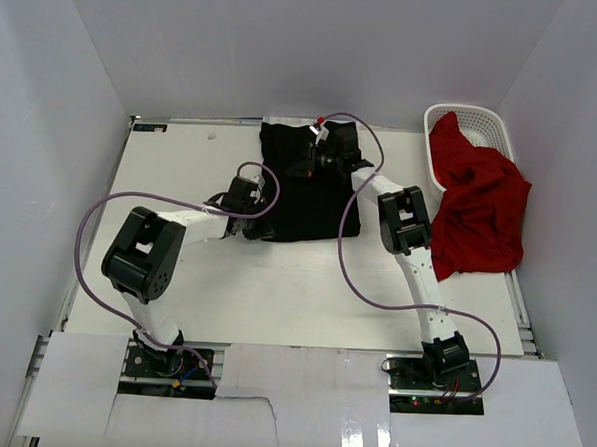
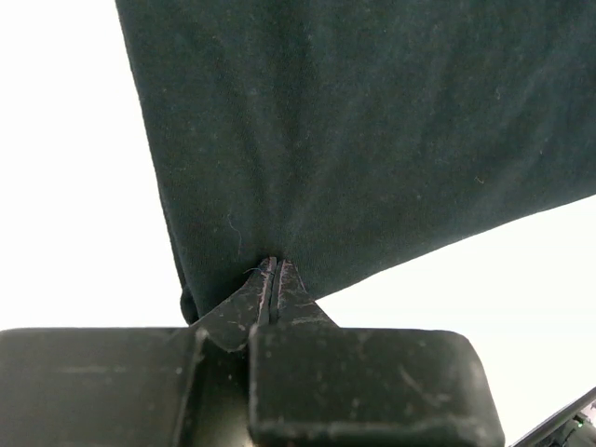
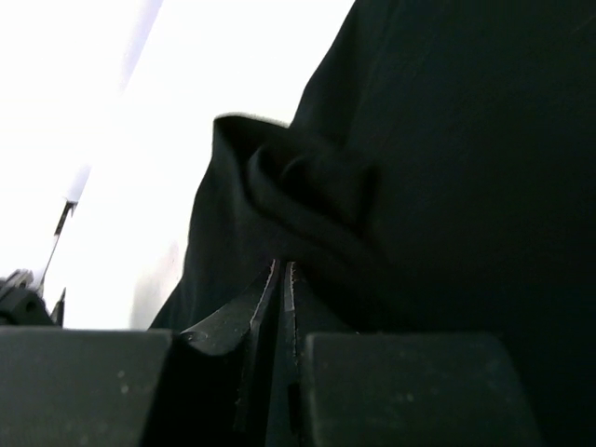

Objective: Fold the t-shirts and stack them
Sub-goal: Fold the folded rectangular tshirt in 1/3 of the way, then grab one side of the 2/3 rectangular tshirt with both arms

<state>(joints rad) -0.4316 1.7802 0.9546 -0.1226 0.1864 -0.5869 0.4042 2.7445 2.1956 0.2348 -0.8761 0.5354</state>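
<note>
The black t-shirt (image 1: 305,199) lies folded into a rough rectangle at the back middle of the white table (image 1: 275,282). My left gripper (image 1: 262,222) is at its near left corner. In the left wrist view the jaws are shut on the shirt's hem (image 2: 274,265), with dark cloth (image 2: 372,140) spread flat beyond. My right gripper (image 1: 317,149) sits over the far part of the shirt. In the right wrist view its jaws (image 3: 282,270) are pressed almost together on a bunched fold of black cloth (image 3: 307,186). The red t-shirt (image 1: 480,208) hangs crumpled out of the basket at right.
A white lattice basket (image 1: 494,124) stands at the back right corner, with the red shirt spilling over its near rim onto the table. Purple cables (image 1: 342,256) loop from both arms over the table. White walls close in the back and sides.
</note>
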